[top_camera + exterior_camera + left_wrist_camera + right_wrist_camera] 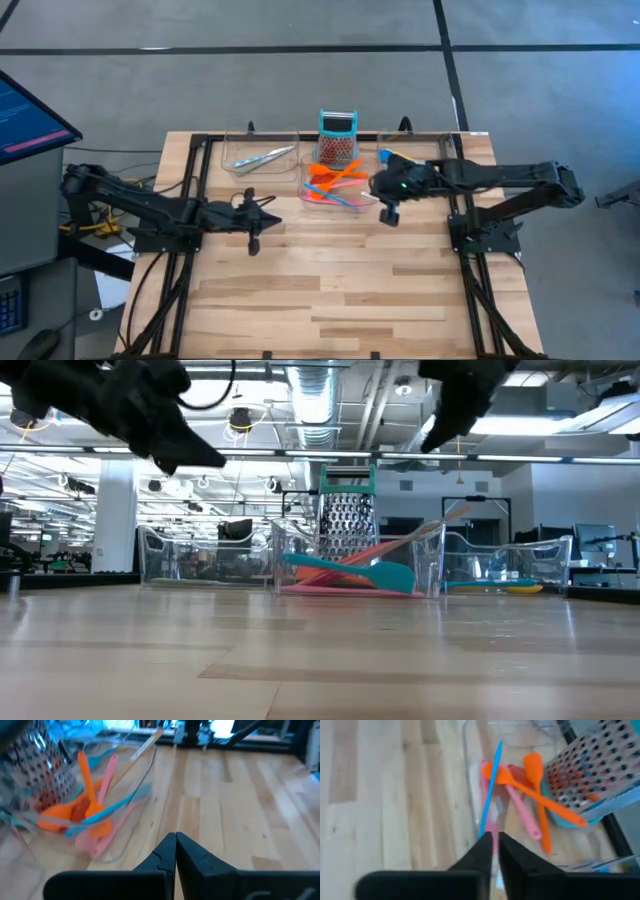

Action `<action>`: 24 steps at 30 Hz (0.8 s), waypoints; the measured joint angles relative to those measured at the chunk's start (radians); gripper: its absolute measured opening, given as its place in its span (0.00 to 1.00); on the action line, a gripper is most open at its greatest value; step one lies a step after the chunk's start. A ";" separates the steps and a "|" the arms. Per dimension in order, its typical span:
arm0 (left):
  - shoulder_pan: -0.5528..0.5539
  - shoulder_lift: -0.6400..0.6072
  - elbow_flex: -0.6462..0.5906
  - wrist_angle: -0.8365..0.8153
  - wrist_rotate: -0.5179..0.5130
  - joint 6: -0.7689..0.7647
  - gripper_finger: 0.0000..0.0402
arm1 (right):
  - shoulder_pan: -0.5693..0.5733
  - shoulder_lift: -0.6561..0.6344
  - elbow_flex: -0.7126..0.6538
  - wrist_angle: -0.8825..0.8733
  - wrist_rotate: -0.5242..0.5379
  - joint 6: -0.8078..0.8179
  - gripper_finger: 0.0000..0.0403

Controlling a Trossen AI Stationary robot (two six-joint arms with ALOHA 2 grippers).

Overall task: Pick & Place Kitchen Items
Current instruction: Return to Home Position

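Right gripper [388, 213], fingers pressed together and carrying nothing, is hovering just beside the middle tray [304, 190]. The utensils [333, 183] are lying inside it, the blue spatula [490, 790] pointing its head toward this claw. Left gripper [252, 240], likewise clenched and empty, is waiting farther off.

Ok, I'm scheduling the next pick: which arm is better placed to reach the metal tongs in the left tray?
Probably left. The left gripper hangs close to the left tray holding the tongs; the right gripper hangs beyond the middle bin, farther off.
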 joint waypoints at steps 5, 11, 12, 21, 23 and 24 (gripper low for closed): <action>-0.041 -0.115 0.000 -0.097 -0.003 0.023 0.00 | 0.078 -0.108 -0.115 0.036 0.030 0.053 0.03; -0.092 -0.270 0.000 -0.249 -0.004 0.061 0.00 | 0.180 -0.296 -0.273 0.137 0.108 0.092 0.01; -0.100 -0.291 0.000 -0.254 -0.004 0.068 0.00 | 0.192 -0.333 -0.301 0.164 0.111 0.082 0.00; -0.128 -0.440 0.000 -0.307 -0.049 0.139 0.00 | 0.239 -0.619 -0.525 0.380 0.114 0.044 0.00; -0.128 -0.467 0.000 -0.337 -0.050 0.139 0.00 | 0.239 -0.660 -0.558 0.398 0.118 0.049 0.00; -0.128 -0.478 0.000 -0.351 -0.051 0.139 0.00 | 0.239 -0.676 -0.570 0.402 0.122 0.049 0.00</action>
